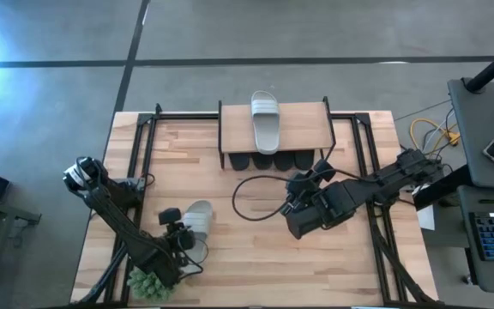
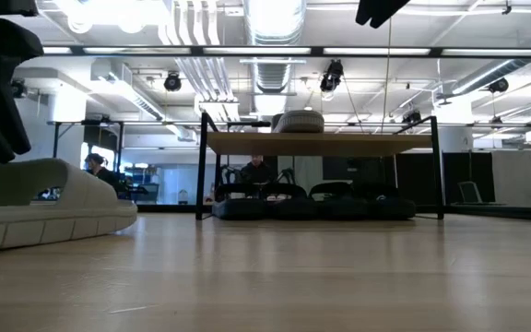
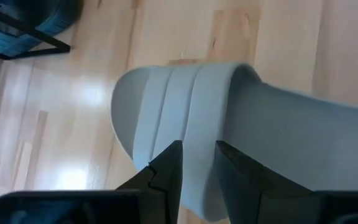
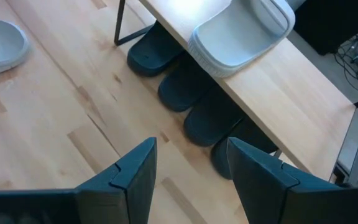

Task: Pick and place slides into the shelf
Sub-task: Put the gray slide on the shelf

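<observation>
Hovering my left gripper (image 3: 197, 168) right over the last loose grey slide (image 1: 198, 217), I see its strap directly ahead of the fingertips (image 3: 169, 163), which stand only narrowly apart with nothing between them; whether they already touch the strap I cannot tell. That slide lies flat on the table (image 1: 256, 257), near the left arm's side and well apart from the shelf (image 1: 307, 129). Its partner, the other grey slide (image 1: 265, 120), already rests on the plank top, and the black slides (image 4: 185, 81) sit side by side beneath it, toes poking out just ahead of my right gripper (image 4: 188, 165). That one waits above the bare wood in front of the shelf, fingers partly open and empty.

My worry is the narrow opening: I judge it may be too tight to straddle the strap's edge, so coming down could press the foam flat or shove the slide along the smooth wood instead of catching it. A pinch on the soft strap alone could also let the sole swing and clip the wire frame on the way over. The small green plant (image 1: 148, 283) just behind the left arm could get brushed on a backswing.
</observation>
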You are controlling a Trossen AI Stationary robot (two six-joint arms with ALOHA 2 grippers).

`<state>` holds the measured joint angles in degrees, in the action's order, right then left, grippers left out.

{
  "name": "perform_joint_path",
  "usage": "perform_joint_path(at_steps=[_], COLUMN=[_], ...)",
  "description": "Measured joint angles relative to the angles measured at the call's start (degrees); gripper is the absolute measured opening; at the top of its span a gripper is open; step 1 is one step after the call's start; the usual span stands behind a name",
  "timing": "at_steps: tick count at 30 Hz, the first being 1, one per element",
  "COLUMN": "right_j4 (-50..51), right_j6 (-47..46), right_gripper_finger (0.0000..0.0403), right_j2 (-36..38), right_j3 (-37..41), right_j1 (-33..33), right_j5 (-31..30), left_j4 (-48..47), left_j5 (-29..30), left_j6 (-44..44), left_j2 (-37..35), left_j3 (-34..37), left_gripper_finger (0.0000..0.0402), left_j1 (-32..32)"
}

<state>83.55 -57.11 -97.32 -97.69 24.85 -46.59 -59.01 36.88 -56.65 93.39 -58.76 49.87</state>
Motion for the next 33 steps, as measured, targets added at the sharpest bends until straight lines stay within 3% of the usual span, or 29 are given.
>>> perform_joint_path(at_steps=[10,21,33], right_j4=[0.13,0.13,0.11], right_j6=[-0.36,-0.36,-1.46], right_gripper_finger=[0.0187,0.0187,0.0187], right_j2=[0.04,0.04,0.04], right_j3=[0.0,0.0,0.0], right_j1=[-0.01,-0.01,-0.01], right_j5=[0.26,0.24,0.24], left_j4=[0.08,1.63,4.72], left_j5=[-0.56,0.12,0.91], left_j6=[4.73,4.56,6.17], left_j2=[-0.55,-0.64,-0.42], left_j3=[-1.34,0.51,5.83], left_gripper_finger=[0.0084,0.0156,0.0159], left_j1=[1.97,1.46,-1.0])
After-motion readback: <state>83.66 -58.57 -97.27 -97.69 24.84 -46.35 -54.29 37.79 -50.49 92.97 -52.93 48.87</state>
